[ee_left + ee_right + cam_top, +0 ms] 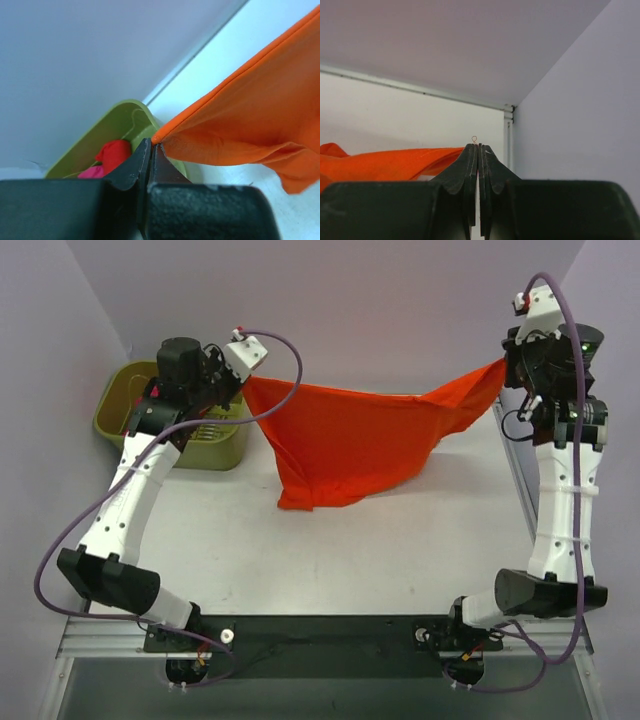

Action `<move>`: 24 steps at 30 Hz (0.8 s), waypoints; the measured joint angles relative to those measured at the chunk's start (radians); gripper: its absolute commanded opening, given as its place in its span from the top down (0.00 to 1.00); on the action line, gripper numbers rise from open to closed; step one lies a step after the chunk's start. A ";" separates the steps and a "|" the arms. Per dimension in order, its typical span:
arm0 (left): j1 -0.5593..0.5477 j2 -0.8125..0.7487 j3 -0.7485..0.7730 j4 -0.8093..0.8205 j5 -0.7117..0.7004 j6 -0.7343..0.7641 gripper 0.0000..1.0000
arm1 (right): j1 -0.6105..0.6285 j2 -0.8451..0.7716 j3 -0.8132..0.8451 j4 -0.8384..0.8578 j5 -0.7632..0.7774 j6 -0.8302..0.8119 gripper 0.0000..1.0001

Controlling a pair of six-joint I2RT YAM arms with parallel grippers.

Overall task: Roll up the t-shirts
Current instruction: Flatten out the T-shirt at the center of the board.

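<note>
Orange-red t-shirt [345, 445] spans left gripper [151, 150] to right gripper [478, 150]; both pinching it.

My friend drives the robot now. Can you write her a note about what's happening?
Left pincer: shut on one corner of the orange shirt.
Right pincer: shut on its other end.
It hangs stretched between them over the table.
Red shirt and pink shirt lie in the basket.
Done: orange shirt held up, not rolled.
Left: lay it flat, roll it, then the others.
</note>
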 measured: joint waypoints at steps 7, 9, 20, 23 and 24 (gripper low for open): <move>0.000 -0.111 0.051 0.047 -0.018 -0.037 1.00 | 0.000 -0.139 0.083 -0.006 0.023 -0.066 1.00; 0.000 -0.151 0.064 0.056 -0.017 -0.043 1.00 | 0.000 -0.182 0.083 -0.011 0.029 -0.091 1.00; 0.007 -0.325 0.078 0.053 0.069 -0.032 1.00 | 0.000 -0.346 0.048 -0.024 0.057 -0.150 1.00; 0.009 -0.348 0.078 0.055 0.079 -0.033 1.00 | 0.000 -0.352 0.074 -0.029 0.060 -0.151 1.00; 0.010 -0.356 0.078 0.056 0.081 -0.033 1.00 | 0.000 -0.352 0.089 -0.028 0.060 -0.154 1.00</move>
